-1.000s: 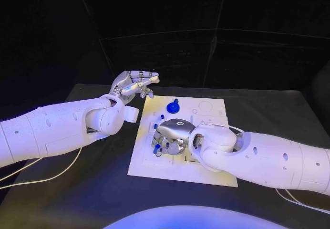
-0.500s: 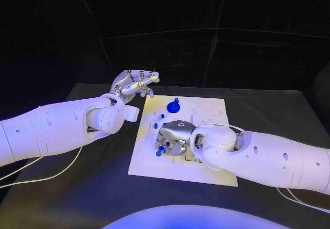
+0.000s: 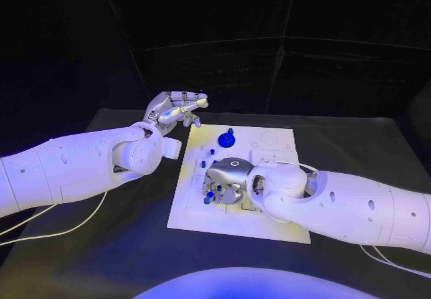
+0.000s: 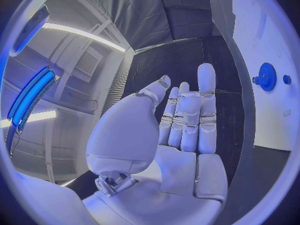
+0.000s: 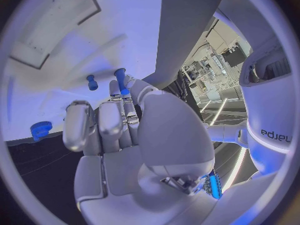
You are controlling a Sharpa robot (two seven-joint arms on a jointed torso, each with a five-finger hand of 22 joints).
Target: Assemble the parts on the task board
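The white task board (image 3: 269, 219) lies in the middle of the black table. A blue gear (image 3: 227, 140) stands near its far edge, with small blue pegs (image 3: 212, 151) just in front of it. My right hand (image 3: 225, 179) hovers low over the board's left middle, fingers curled in. It pinches a small blue peg (image 5: 120, 80) at its fingertips; the same peg (image 3: 208, 197) pokes out below the hand. My left hand (image 3: 177, 107) is raised beyond the board's far left corner, fingers straight and side by side, holding nothing. The left wrist view shows this hand (image 4: 181, 120) with the gear (image 4: 267, 76) off to its side.
A second blue peg (image 5: 92, 81) stands on the board (image 5: 62, 50) close to my right hand's fingertips, and the gear (image 5: 41, 130) sits further off. A white cable (image 3: 54, 233) runs over the table under my left arm. Black curtains close off the back.
My right hand has sunk slightly towards the board with the peg. My left hand has stayed where it was.
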